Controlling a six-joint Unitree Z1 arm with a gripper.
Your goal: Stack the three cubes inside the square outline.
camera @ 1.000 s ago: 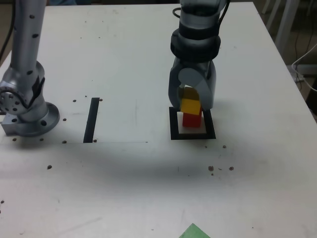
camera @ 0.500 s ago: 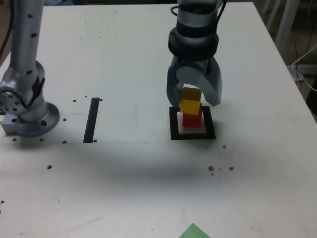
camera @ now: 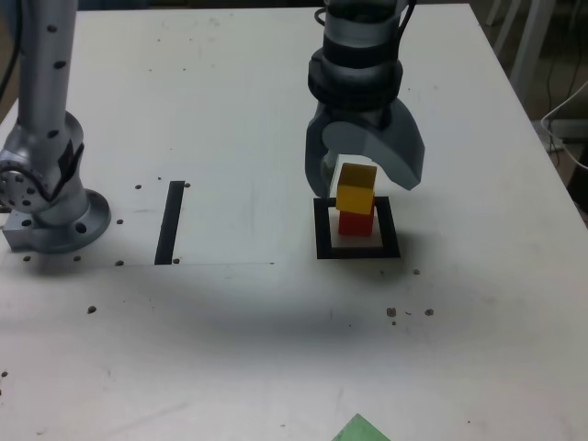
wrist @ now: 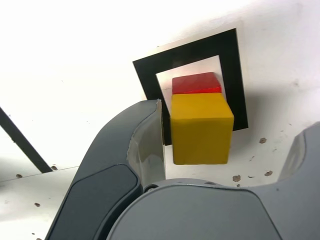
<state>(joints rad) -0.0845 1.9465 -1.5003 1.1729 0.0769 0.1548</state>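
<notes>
Gripper (camera: 366, 170) has spread off yellow cube (camera: 356, 189) (atop red cube (camera: 356, 221)).

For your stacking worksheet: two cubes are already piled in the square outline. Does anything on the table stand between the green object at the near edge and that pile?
Nothing visible does. Bare table lies between the green object and the yellow cube on the red cube; the open gripper straddles the pile.

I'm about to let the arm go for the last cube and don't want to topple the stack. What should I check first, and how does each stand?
1. Gripper open and off the yellow cube: ok.
2. Yellow cube resting on the red cube: ok, though slightly offset.
3. Red cube inside the square outline: ok.
4. Jaws clear of the stack for lifting: cannot tell, they flank it closely.
5. Green cube located: cannot tell, only a green corner shows at the exterior view's bottom edge.
</notes>
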